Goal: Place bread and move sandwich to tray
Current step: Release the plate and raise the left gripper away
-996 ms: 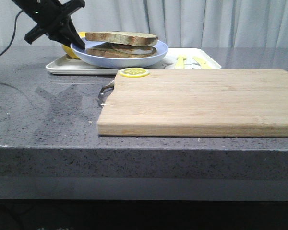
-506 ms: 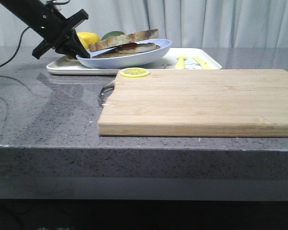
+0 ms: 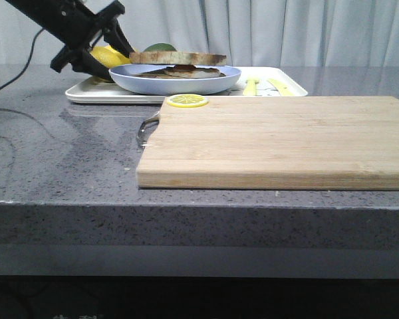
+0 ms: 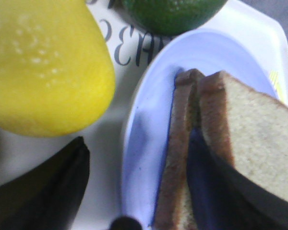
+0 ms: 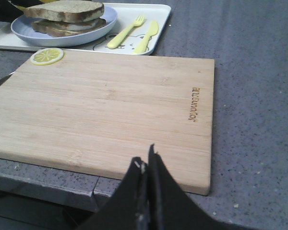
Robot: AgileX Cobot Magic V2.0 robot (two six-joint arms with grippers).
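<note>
The sandwich (image 3: 178, 65) lies on the round pale blue plate (image 3: 175, 81), its top bread (image 3: 179, 58) level. The plate rests flat on the white tray (image 3: 272, 86) at the back left. My left gripper (image 3: 116, 65) is at the plate's left rim and stands open. In the left wrist view one finger is outside the plate (image 4: 149, 143) over the tray and the other lies against the bread (image 4: 259, 139), with the rim between them. My right gripper (image 5: 146, 158) is shut and empty, hanging over the near edge of the cutting board (image 5: 110, 105).
A wooden cutting board (image 3: 279, 136) fills the front of the counter, with a lemon slice (image 3: 187, 100) on its far left corner. A whole lemon (image 4: 43, 67) and a green fruit (image 4: 173, 12) sit on the tray beside the plate. A yellow fork (image 5: 125, 31) and knife (image 5: 147, 36) lie on the tray's right part.
The plate was held tilted above the tray; it has come down and lies flat on it. My left gripper has opened off the rim. The right arm has not moved.
</note>
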